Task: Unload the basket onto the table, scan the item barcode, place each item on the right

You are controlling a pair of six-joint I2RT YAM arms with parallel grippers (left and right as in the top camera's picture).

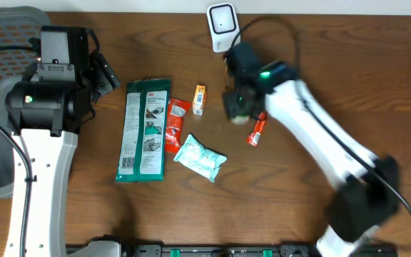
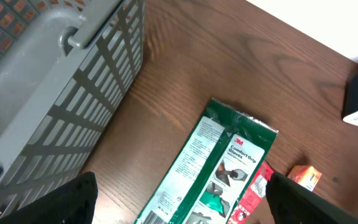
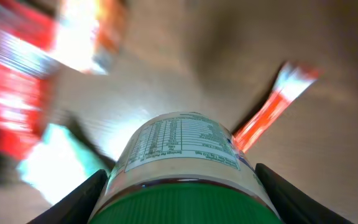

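I'm at the carry step: the right gripper is clamped on the jar, green lid toward the wrist camera, a finger on each side. From overhead, the jar is near the scanner but apart from it. Next I need to turn the barcode toward the scanner window; I see only nutrition print, so it's probably on the far side. The left gripper sits wide open and empty beside the basket
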